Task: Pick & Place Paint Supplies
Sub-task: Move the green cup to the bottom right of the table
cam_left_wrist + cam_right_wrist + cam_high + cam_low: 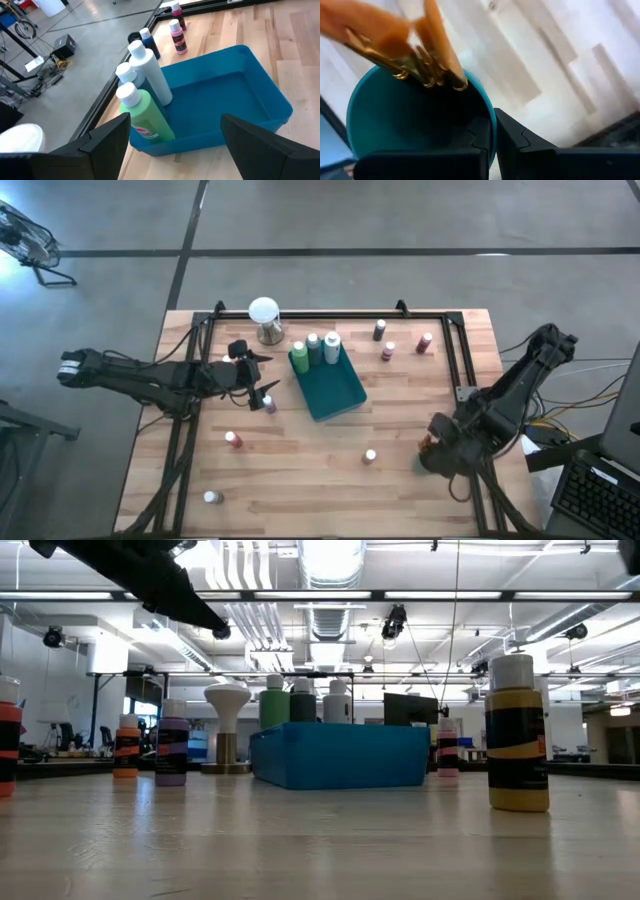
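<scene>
Wooden tabletop (pixel 300 470) carries scattered paint bottles, and three tall ones stand crowded at one end of the teal tray (pixel 335 392), the green bottle (pixel 145 117) among them. Hovering near that end, the left end effector (pixel 172 145) is spread wide with nothing in it; a careless descent could topple the trio. At the near right corner, the right end effector (pixel 490 145) is clenched on the rim of a teal cup (pixel 385 125) of orange-handled brushes (pixel 420 55), which it is carrying.

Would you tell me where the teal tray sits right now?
In the high view the teal tray lies near the table's middle, three bottles standing in its far end, the white globe just beyond its left corner.
</scene>
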`<state>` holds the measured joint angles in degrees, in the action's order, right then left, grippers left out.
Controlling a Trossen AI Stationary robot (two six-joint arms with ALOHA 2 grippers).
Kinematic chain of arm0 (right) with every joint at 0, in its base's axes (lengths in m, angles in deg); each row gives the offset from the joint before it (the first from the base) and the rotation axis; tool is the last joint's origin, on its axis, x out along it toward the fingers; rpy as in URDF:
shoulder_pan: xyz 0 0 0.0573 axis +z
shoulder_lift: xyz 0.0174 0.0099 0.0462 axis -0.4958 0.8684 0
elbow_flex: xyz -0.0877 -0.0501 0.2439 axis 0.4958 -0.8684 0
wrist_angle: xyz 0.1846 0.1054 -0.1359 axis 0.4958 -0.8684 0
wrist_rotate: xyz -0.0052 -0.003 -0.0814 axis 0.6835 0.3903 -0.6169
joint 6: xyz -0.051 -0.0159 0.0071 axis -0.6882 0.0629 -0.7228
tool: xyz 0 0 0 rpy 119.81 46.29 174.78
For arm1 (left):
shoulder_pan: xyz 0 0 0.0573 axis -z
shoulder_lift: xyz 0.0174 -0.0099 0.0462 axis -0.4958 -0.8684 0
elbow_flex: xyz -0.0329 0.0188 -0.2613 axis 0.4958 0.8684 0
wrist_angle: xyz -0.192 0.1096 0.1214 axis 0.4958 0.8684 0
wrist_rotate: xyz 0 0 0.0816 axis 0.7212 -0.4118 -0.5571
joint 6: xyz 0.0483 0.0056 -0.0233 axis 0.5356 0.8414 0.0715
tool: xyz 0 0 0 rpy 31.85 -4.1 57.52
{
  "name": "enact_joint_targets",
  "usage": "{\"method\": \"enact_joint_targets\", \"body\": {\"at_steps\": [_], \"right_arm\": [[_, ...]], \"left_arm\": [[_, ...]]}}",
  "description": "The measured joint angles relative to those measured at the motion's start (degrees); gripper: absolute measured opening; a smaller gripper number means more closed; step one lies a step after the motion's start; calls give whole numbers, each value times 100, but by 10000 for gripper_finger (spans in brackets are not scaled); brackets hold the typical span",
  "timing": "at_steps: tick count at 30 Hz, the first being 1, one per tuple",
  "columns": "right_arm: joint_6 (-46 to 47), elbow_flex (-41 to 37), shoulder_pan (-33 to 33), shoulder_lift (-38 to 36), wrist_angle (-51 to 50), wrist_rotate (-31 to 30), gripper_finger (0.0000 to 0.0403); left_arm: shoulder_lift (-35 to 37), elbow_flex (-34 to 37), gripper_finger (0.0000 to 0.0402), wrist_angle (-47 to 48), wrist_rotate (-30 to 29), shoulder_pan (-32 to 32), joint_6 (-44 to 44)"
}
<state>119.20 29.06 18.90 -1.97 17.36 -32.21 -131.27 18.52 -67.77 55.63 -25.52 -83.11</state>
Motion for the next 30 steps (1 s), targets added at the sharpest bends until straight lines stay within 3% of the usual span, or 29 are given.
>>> {"method": "enact_joint_targets", "body": {"at_steps": [7, 15, 30], "right_arm": [[708, 393, 785, 758, 58, 145, 8], [927, 1113, 1243, 1546, 92, 145, 8], [1388, 980, 1578, 1630, 222, 119, 8]], "left_arm": [[-2, 0, 314, 3, 0, 2, -187], [-2, 0, 314, 1, 0, 0, -196], [-4, 0, 314, -3, 0, 0, -207]]}}
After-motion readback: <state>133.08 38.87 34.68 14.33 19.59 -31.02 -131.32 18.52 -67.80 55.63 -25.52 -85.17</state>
